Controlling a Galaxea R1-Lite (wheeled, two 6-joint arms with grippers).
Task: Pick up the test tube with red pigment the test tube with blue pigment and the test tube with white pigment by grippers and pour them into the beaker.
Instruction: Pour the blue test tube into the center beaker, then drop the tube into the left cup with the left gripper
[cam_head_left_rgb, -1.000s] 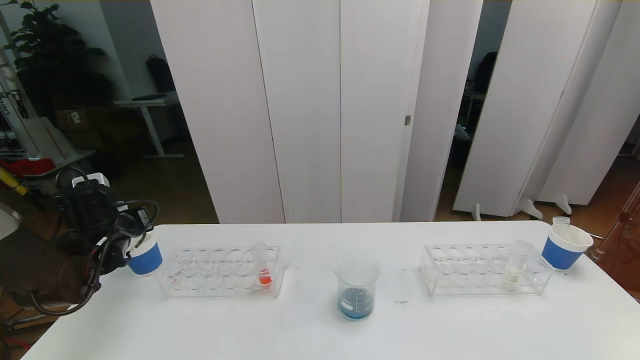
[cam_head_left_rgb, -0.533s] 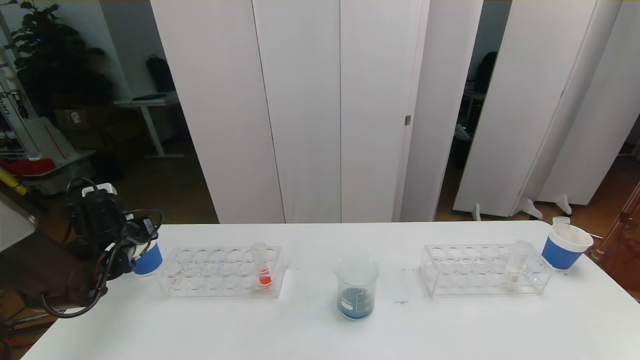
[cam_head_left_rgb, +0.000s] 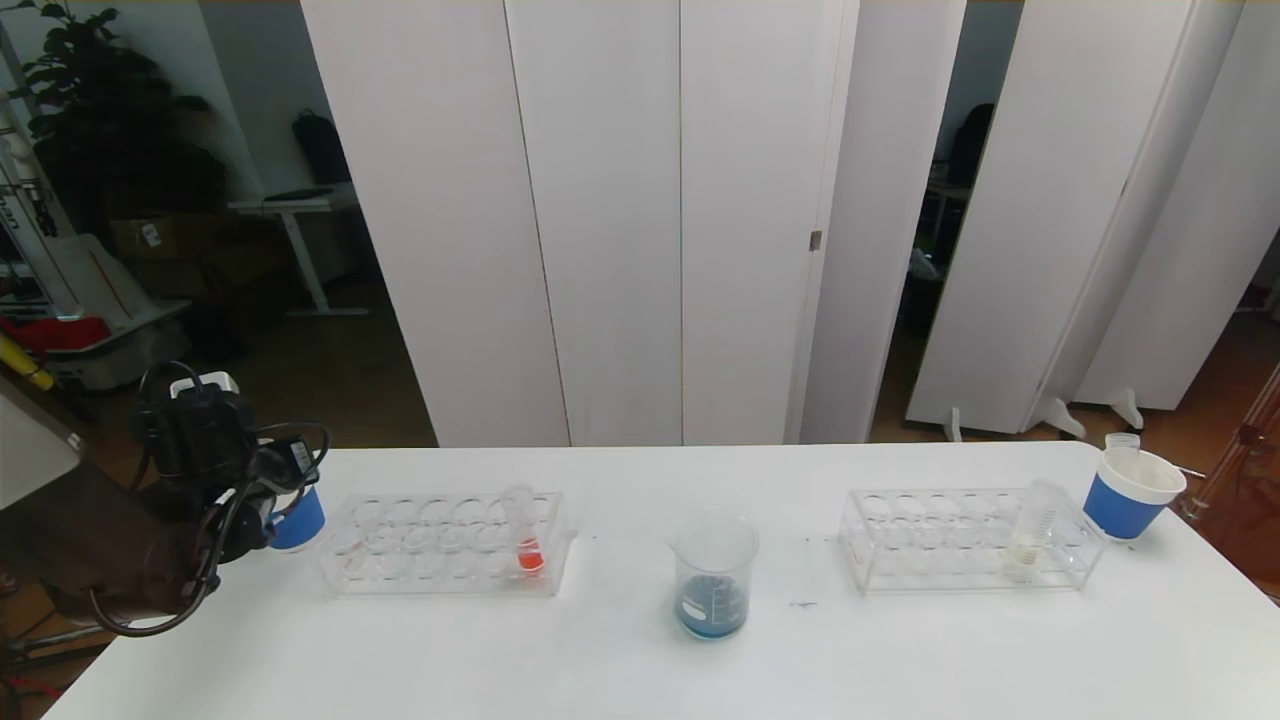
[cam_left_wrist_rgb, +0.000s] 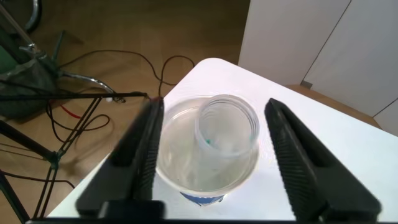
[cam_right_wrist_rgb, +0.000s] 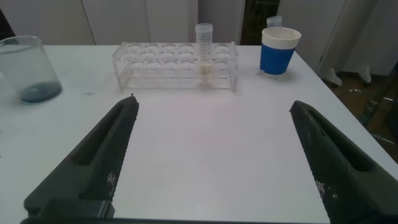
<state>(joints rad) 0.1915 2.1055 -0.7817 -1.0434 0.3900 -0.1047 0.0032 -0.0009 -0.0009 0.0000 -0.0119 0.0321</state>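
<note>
From the head view, the white surface (cam_head_left_rgb: 620, 670) carries two clear racks, with the beaker (cam_head_left_rgb: 712, 575) standing between them near the middle, a shallow pool of blue liquid in its bottom. The left rack (cam_head_left_rgb: 445, 545) holds a tube with orange-red liquid (cam_head_left_rgb: 524, 530) upright near its right end; the right rack (cam_head_left_rgb: 965, 540) holds the test tube with white pigment (cam_head_left_rgb: 1030, 530) upright near its right end. A blue-and-white paper cup (cam_head_left_rgb: 1130, 493) stands by the far right corner of the surface, and a second paper cup (cam_head_left_rgb: 296, 518) stands near the left edge, just beside the left rack. The left arm reaches over the left edge, and the left pincer (cam_head_left_rgb: 275, 500) sits above that second cup, partly hiding it. In the left wrist view, the left pincer (cam_left_wrist_rgb: 214, 155) is spread wide, its two dark fingers (cam_left_wrist_rgb: 146, 155) flanking the cup (cam_left_wrist_rgb: 205, 152) without touching anything; a clear, nearly empty tube (cam_left_wrist_rgb: 227, 124) with a trace of blue inside leans in the cup. In the right wrist view, the right pincer (cam_right_wrist_rgb: 214, 155) hangs low over the near right part of the surface, fully open and holding nothing, with the right rack (cam_right_wrist_rgb: 174, 65), the white-pigment tube (cam_right_wrist_rgb: 204, 53), the paper cup (cam_right_wrist_rgb: 278, 51) and the beaker (cam_right_wrist_rgb: 28, 68) all well beyond it.
</note>
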